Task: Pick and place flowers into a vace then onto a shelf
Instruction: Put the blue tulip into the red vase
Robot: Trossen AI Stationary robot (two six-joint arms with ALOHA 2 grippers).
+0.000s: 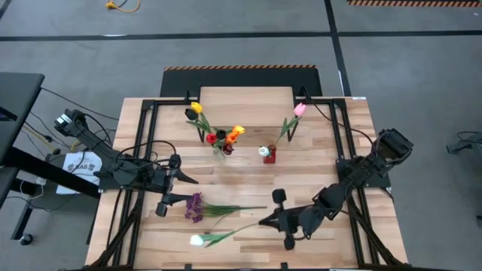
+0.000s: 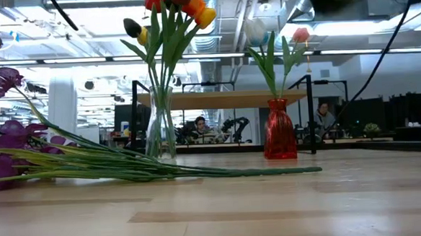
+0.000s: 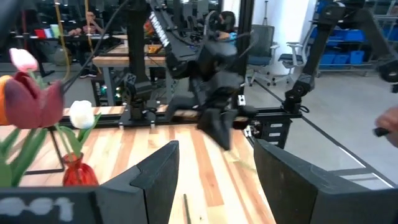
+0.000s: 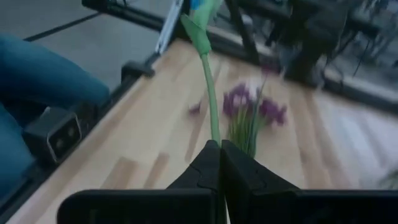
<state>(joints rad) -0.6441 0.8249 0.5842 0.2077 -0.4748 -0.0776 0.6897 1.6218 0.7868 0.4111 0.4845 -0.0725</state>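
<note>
Pinching the white tulip (image 1: 197, 240) near the lower end of its stem, the right gripper (image 1: 265, 221) was clamped; the stem stood out nearly straight, its head not drooping. The left gripper (image 1: 187, 190) stood apart, empty.

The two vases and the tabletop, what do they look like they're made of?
The taller vase looks like clear glass: the stems and the room show through it. The shorter vase looks like red glass, glossy with bright highlights, though tinted plastic can't be ruled out. The tabletop looks like pale wood planks with visible grain and a smooth, lightly sheened finish.
</note>
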